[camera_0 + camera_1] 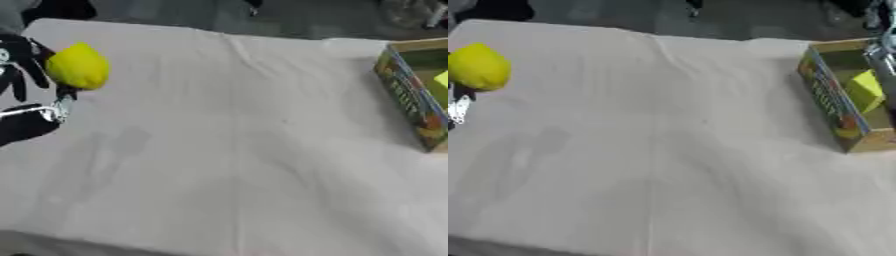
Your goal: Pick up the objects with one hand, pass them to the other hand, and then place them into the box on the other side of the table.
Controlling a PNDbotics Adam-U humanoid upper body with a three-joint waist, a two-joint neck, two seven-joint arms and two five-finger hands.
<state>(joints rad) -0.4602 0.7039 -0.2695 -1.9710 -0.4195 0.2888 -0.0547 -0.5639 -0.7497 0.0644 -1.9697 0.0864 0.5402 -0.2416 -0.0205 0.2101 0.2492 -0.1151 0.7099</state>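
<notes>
A yellow, lemon-shaped object [79,66] hangs above the table at the far left, held by my left hand [26,70]. The hand is black with silver parts; some fingers point down beside the object and one dark finger [66,92] shows just under it. At the right edge stands the box [830,102], open at the top with colourful printed sides. A yellow-green object [864,90] lies inside it. A silver part [883,57], perhaps of my right arm, crosses the box's far corner; no right hand shows.
The table [236,150] wears a pale, creased cloth, and a faint shadow [118,150] lies on it below the held object. Dark floor and blurred grey items sit beyond the far edge.
</notes>
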